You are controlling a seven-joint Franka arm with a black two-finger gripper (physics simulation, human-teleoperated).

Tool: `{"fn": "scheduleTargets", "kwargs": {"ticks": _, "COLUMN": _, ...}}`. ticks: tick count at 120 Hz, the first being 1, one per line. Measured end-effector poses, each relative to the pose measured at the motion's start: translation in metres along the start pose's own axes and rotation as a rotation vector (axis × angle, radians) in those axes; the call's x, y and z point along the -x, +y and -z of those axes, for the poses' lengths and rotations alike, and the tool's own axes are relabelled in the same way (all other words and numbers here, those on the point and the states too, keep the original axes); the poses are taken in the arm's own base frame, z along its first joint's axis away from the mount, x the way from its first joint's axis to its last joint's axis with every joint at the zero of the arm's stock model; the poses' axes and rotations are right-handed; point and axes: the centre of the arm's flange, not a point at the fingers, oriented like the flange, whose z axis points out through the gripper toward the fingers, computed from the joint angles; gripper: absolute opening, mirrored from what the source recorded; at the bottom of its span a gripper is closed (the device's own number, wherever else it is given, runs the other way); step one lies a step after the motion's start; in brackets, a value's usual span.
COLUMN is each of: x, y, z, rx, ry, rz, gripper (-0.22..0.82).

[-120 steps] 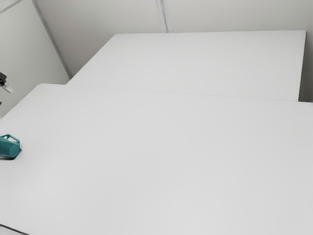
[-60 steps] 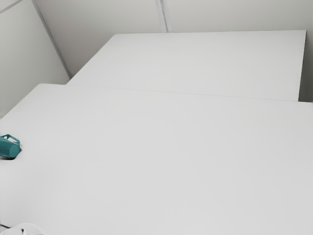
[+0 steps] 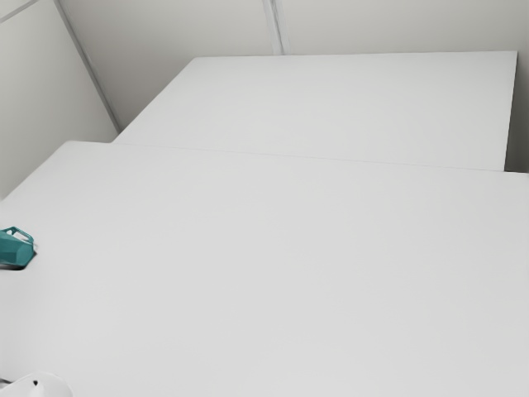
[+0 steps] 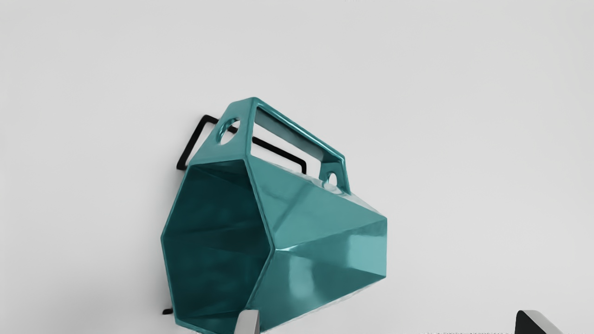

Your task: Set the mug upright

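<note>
Wrist view: fingers [image 4: 248, 323] wide apart (one overlaps the mug [image 4: 320, 227]), pale table [image 4: 464, 139] around.

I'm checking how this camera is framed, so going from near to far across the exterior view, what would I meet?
Rounded white arm part → teal mug on its side → farther white tabletop → pale wall behind it.
</note>
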Motion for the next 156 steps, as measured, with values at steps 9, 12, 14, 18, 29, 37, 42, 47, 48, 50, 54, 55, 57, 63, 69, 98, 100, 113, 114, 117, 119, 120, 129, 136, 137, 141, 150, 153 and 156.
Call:
{"fn": "scheduleTargets", "kwargs": {"ticks": 9, "x": 0.007, "y": -0.006, "z": 0.006, "rx": -0.006, "ry": 0.014, "rz": -0.005, "gripper": 0.6}}
{"fn": "scheduleTargets", "kwargs": {"ticks": 12, "x": 0.007, "y": -0.007, "z": 0.007, "rx": -0.009, "ry": 0.018, "rz": -0.008, "gripper": 0.6}}
{"fn": "scheduleTargets", "kwargs": {"ticks": 14, "x": 0.008, "y": -0.008, "z": 0.007, "rx": -0.012, "ry": 0.02, "rz": -0.01, "gripper": 0.6}}
{"fn": "scheduleTargets", "kwargs": {"ticks": 18, "x": 0.007, "y": -0.01, "z": 0.005, "rx": -0.012, "ry": 0.024, "rz": -0.016, "gripper": 0.6}}
{"fn": "scheduleTargets", "kwargs": {"ticks": 29, "x": 0.004, "y": -0.019, "z": -0.009, "rx": -0.003, "ry": 0.034, "rz": -0.031, "gripper": 0.6}}
{"fn": "scheduleTargets", "kwargs": {"ticks": 37, "x": 0.002, "y": -0.024, "z": -0.017, "rx": -0.001, "ry": 0.047, "rz": -0.04, "gripper": 0.6}}
{"fn": "scheduleTargets", "kwargs": {"ticks": 42, "x": 0.0, "y": -0.028, "z": -0.022, "rx": 0.002, "ry": 0.058, "rz": -0.046, "gripper": 0.6}}
{"fn": "scheduleTargets", "kwargs": {"ticks": 47, "x": -0.004, "y": -0.029, "z": -0.025, "rx": 0.003, "ry": 0.071, "rz": -0.056, "gripper": 0.6}}
{"fn": "scheduleTargets", "kwargs": {"ticks": 48, "x": -0.004, "y": -0.029, "z": -0.026, "rx": 0.002, "ry": 0.073, "rz": -0.058, "gripper": 0.6}}
{"fn": "scheduleTargets", "kwargs": {"ticks": 50, "x": -0.005, "y": -0.029, "z": -0.027, "rx": 0.002, "ry": 0.077, "rz": -0.061, "gripper": 0.6}}
{"fn": "scheduleTargets", "kwargs": {"ticks": 54, "x": -0.006, "y": -0.031, "z": -0.029, "rx": 0.0, "ry": 0.084, "rz": -0.064, "gripper": 0.6}}
{"fn": "scheduleTargets", "kwargs": {"ticks": 55, "x": -0.007, "y": -0.031, "z": -0.029, "rx": -0.001, "ry": 0.086, "rz": -0.065, "gripper": 0.6}}
{"fn": "scheduleTargets", "kwargs": {"ticks": 57, "x": -0.007, "y": -0.032, "z": -0.03, "rx": -0.002, "ry": 0.089, "rz": -0.066, "gripper": 0.6}}
{"fn": "scheduleTargets", "kwargs": {"ticks": 63, "x": -0.008, "y": -0.034, "z": -0.031, "rx": -0.006, "ry": 0.096, "rz": -0.07, "gripper": 0.6}}
{"fn": "scheduleTargets", "kwargs": {"ticks": 69, "x": -0.008, "y": -0.035, "z": -0.033, "rx": -0.005, "ry": 0.101, "rz": -0.074, "gripper": 0.6}}
{"fn": "scheduleTargets", "kwargs": {"ticks": 98, "x": -0.001, "y": -0.042, "z": -0.053, "rx": 0.035, "ry": 0.089, "rz": -0.064, "gripper": 0.6}}
{"fn": "scheduleTargets", "kwargs": {"ticks": 100, "x": -0.001, "y": -0.042, "z": -0.054, "rx": 0.038, "ry": 0.087, "rz": -0.064, "gripper": 0.6}}
{"fn": "scheduleTargets", "kwargs": {"ticks": 113, "x": -0.001, "y": -0.039, "z": -0.057, "rx": 0.058, "ry": 0.076, "rz": -0.07, "gripper": 0.55}}
{"fn": "scheduleTargets", "kwargs": {"ticks": 114, "x": -0.001, "y": -0.039, "z": -0.057, "rx": 0.059, "ry": 0.075, "rz": -0.07, "gripper": 0.54}}
{"fn": "scheduleTargets", "kwargs": {"ticks": 117, "x": -0.001, "y": -0.038, "z": -0.057, "rx": 0.063, "ry": 0.073, "rz": -0.072, "gripper": 0.48}}
{"fn": "scheduleTargets", "kwargs": {"ticks": 119, "x": -0.001, "y": -0.037, "z": -0.057, "rx": 0.066, "ry": 0.071, "rz": -0.073, "gripper": 0.44}}
{"fn": "scheduleTargets", "kwargs": {"ticks": 120, "x": -0.001, "y": -0.037, "z": -0.057, "rx": 0.068, "ry": 0.07, "rz": -0.074, "gripper": 0.42}}
{"fn": "scheduleTargets", "kwargs": {"ticks": 129, "x": -0.001, "y": -0.033, "z": -0.057, "rx": 0.081, "ry": 0.063, "rz": -0.082, "gripper": 0.22}}
{"fn": "scheduleTargets", "kwargs": {"ticks": 136, "x": -0.004, "y": -0.027, "z": -0.056, "rx": 0.096, "ry": 0.061, "rz": -0.095, "gripper": 0.11}}
{"fn": "scheduleTargets", "kwargs": {"ticks": 137, "x": -0.005, "y": -0.026, "z": -0.056, "rx": 0.098, "ry": 0.062, "rz": -0.097, "gripper": 0.09}}
{"fn": "scheduleTargets", "kwargs": {"ticks": 141, "x": -0.007, "y": -0.022, "z": -0.055, "rx": 0.106, "ry": 0.063, "rz": -0.105, "gripper": 0.04}}
{"fn": "scheduleTargets", "kwargs": {"ticks": 150, "x": -0.011, "y": -0.014, "z": -0.053, "rx": 0.128, "ry": 0.068, "rz": -0.121, "gripper": -0.03}}
{"fn": "scheduleTargets", "kwargs": {"ticks": 153, "x": -0.012, "y": -0.011, "z": -0.053, "rx": 0.137, "ry": 0.071, "rz": -0.125, "gripper": -0.06}}
{"fn": "scheduleTargets", "kwargs": {"ticks": 156, "x": -0.012, "y": -0.01, "z": -0.053, "rx": 0.146, "ry": 0.074, "rz": -0.128, "gripper": -0.08}}
